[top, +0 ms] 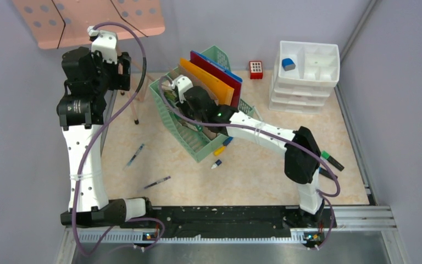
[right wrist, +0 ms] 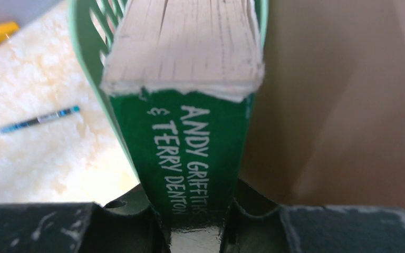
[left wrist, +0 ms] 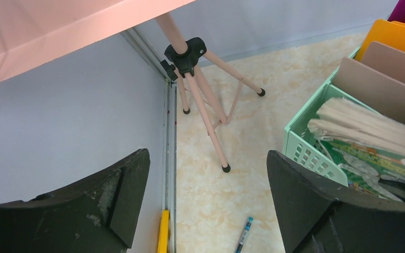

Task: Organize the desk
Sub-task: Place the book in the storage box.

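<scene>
The beige marble desk [top: 253, 170] carries a mint green basket [top: 193, 144] with orange [top: 206, 81] and red [top: 220, 74] folders standing in it. My right gripper [top: 189, 104] reaches into the basket's left side. It is shut on the spine of a green book [right wrist: 195, 153], with its jaws [right wrist: 195, 224] pressed to both sides and the basket wall [right wrist: 92, 47] just left of it. My left gripper [top: 123, 71] hangs open and holds nothing, high at the back left. Below its gap [left wrist: 208, 155] lie bare desk [left wrist: 211, 205] and a blue pen [left wrist: 245, 232].
Two pens [top: 134, 155] [top: 157, 182] lie left of the basket and markers [top: 216, 164] [top: 222, 146] at its front. A green marker [top: 329, 159] lies by the right arm. A white drawer unit [top: 306, 77] and red block [top: 256, 69] stand at the back right. The pink music stand [top: 88, 19] rises back left, its legs [left wrist: 205, 105] on the desk.
</scene>
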`<state>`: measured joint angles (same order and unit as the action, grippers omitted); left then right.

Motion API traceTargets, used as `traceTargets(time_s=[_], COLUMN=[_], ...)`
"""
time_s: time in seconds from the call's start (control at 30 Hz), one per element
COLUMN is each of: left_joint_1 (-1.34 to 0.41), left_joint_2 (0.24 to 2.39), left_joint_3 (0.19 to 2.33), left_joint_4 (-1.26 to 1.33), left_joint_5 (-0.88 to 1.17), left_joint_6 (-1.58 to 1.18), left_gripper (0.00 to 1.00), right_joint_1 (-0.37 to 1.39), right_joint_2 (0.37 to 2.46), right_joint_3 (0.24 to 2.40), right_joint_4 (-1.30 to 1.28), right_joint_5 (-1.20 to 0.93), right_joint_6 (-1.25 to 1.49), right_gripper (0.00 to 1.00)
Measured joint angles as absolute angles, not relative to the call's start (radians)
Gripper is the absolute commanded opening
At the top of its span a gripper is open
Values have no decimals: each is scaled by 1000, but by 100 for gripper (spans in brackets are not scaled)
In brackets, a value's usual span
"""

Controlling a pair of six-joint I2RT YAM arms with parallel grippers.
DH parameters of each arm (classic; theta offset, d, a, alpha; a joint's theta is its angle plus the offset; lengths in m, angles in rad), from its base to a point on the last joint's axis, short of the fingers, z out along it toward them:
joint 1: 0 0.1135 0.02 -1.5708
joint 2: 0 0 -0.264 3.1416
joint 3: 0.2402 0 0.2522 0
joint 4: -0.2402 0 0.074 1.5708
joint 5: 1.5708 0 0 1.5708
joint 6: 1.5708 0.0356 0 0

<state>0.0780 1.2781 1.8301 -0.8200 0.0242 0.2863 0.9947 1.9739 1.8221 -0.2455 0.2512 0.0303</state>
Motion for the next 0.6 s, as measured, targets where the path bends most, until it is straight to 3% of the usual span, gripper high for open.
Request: traceTargets(time_s=[0.27, 0.6], left_joint_1=[78, 78], left_joint_2=[1278, 1276], left_joint_3=[1810, 1777], left_joint_4=[-813, -808], left_joint_5=[20, 17], left_joint_6=[287, 286], left_gripper=[87, 87], right_joint_1=[986, 986], right_joint_2=[1975, 1975], right_joint_3=[1633, 1608], right_joint_4=[-150, -83], right_joint_5=[204, 224], right_joint_6=[33, 81], right_gripper=[0, 0])
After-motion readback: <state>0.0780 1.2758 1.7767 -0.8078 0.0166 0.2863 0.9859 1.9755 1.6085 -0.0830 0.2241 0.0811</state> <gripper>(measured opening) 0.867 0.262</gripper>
